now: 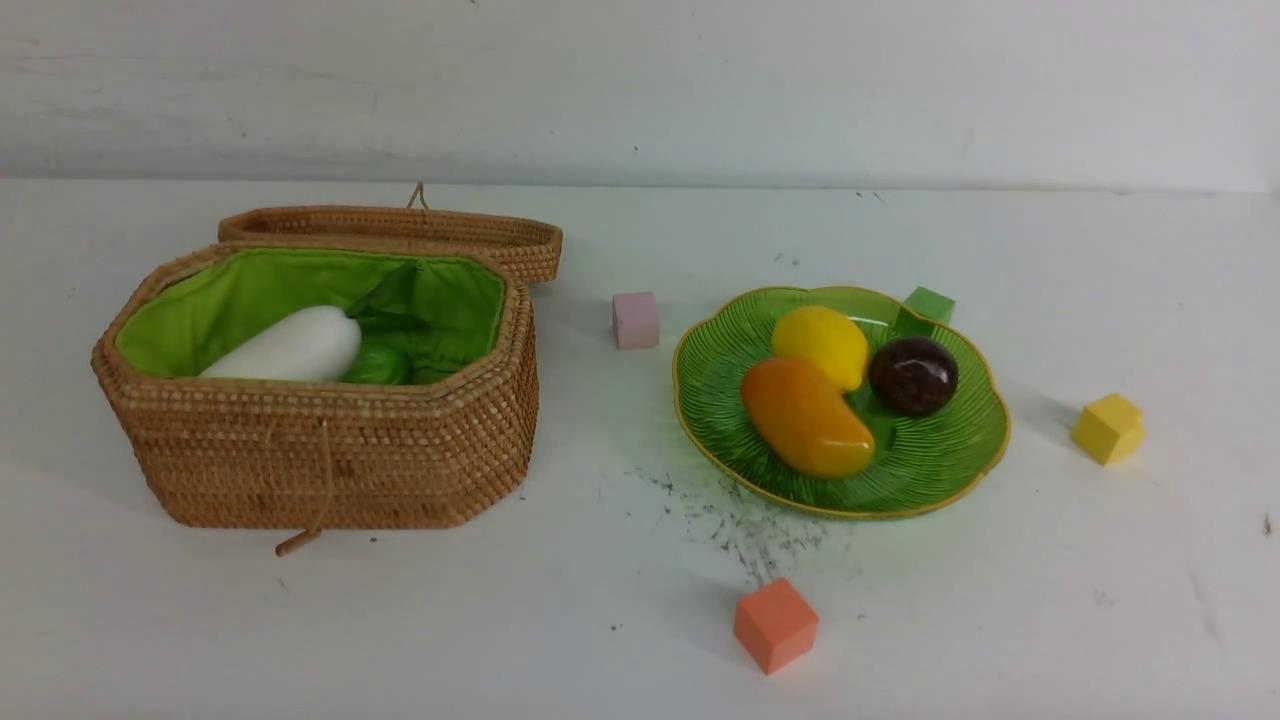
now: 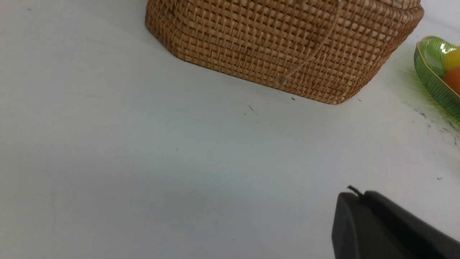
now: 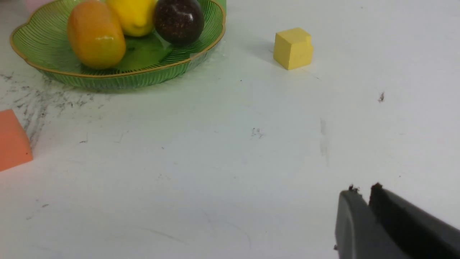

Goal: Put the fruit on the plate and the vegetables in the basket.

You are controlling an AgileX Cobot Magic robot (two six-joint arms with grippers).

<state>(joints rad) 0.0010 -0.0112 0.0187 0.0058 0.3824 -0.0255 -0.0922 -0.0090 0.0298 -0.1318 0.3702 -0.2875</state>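
**Fruit on the glass plate, vegetables in the wicker basket**

On the white, scuffed table (image 1: 1100,560) the woven tan basket (image 1: 330,460) stands at the left, eight-sided, its bright green cloth lining showing and its wicker lid (image 1: 400,228) folded back behind it. Inside lie a smooth white oblong radish (image 1: 290,347) and, touching it, a bumpy green cucumber (image 1: 378,366); a carrot cannot be made out.

To the right, well apart from the basket, sits the plate (image 1: 930,470), translucent green ribbed glass with a scalloped golden rim. It holds three glossy fruits touching one another: a yellow lemon (image 1: 821,345), a larger orange mango (image 1: 806,417) and a round dark-purple mangosteen (image 1: 912,375).

Small matte cubes lie around the plate: pink (image 1: 636,320), green (image 1: 928,304) behind the rim, yellow (image 1: 1108,428) and orange (image 1: 775,625).

Each wrist view shows dark plastic jaws holding nothing, the left gripper (image 2: 359,196) shut near the basket's wall, the right gripper (image 3: 363,192) slightly open over bare table.
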